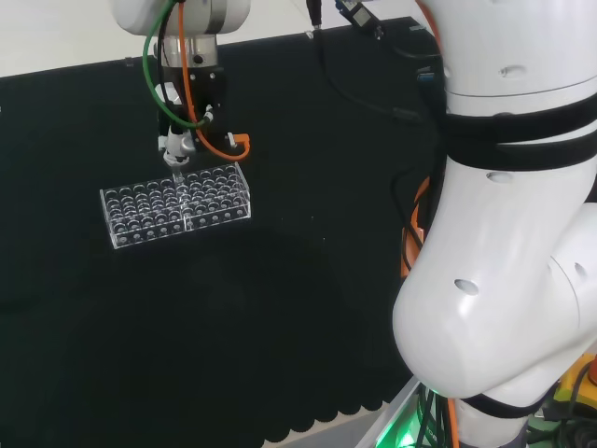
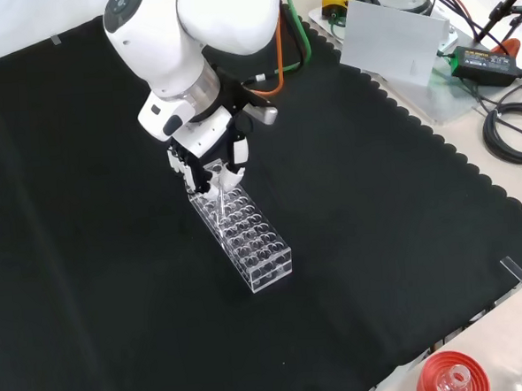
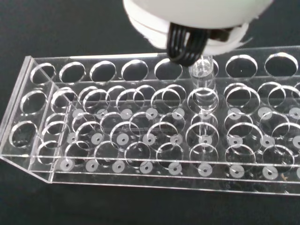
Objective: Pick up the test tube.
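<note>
While the hand (image 2: pixel 208 163) hangs directly over the far end of the clear test tube rack (image 2: pixel 246 236) in the front view, the test tube (image 2: pixel 218 201) stands upright in one of the rack's holes just beneath the fingers. In the head view the same tube (image 1: pixel 178 182) rises from the rack's (image 1: pixel 177 205) far row, about midway along, with the hand (image 1: pixel 177 145) right above its top. The wrist view shows the tube (image 3: pixel 202 101) seated in its hole, its mouth at the edge of the hand's white underside. The fingers look curled in around the tube's top, so I judge the hand to be pinching it, though the contact itself is hard to make out. The step in hand is the grasp, with the tube not yet lifted. The next move calls for a straight upward pull, keeping the tube vertical so it clears the hole without dragging the light rack along on the black cloth (image 2: pixel 386 214).
</note>
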`<state>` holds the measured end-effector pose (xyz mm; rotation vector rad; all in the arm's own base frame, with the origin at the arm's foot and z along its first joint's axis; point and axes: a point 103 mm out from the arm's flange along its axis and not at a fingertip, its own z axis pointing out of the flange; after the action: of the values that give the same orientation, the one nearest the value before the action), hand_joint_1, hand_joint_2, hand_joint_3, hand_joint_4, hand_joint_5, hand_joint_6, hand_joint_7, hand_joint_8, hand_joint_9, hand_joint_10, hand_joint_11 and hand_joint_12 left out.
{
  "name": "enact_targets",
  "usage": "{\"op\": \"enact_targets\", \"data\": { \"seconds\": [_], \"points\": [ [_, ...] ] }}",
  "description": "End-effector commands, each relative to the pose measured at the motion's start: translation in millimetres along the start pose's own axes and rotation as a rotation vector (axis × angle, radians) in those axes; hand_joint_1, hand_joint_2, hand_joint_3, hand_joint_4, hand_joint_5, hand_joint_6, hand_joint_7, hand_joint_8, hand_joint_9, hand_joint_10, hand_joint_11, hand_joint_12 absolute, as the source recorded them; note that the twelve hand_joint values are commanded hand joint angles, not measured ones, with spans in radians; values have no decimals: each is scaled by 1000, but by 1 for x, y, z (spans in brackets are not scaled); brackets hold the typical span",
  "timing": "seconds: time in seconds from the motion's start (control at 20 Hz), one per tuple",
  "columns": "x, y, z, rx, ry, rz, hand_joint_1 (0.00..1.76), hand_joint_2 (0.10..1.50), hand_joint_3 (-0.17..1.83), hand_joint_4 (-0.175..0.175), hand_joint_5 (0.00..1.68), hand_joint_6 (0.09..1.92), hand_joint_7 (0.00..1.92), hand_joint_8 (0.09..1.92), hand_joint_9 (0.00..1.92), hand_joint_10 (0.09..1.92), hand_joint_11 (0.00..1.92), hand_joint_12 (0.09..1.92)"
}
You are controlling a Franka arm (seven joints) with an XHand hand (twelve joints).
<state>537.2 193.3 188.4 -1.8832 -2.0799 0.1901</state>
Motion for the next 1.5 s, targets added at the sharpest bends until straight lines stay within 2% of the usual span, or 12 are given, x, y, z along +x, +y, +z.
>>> {"op": "enact_targets", "data": {
  "seconds": [0.05,1.05,1.5],
  "points": [
    [-1,-3,-8,-24,5,-7,1435,622,637,-175,1310,545,1450,490,1280,576,1070,1119],
    [-1,-23,-36,-56,-13,-27,1436,621,633,-175,1319,524,1464,453,1287,567,1101,1072],
    [-1,-31,-56,-94,-18,-30,1435,625,626,-175,1318,523,1469,440,1280,579,1082,1061]
  ]
}}
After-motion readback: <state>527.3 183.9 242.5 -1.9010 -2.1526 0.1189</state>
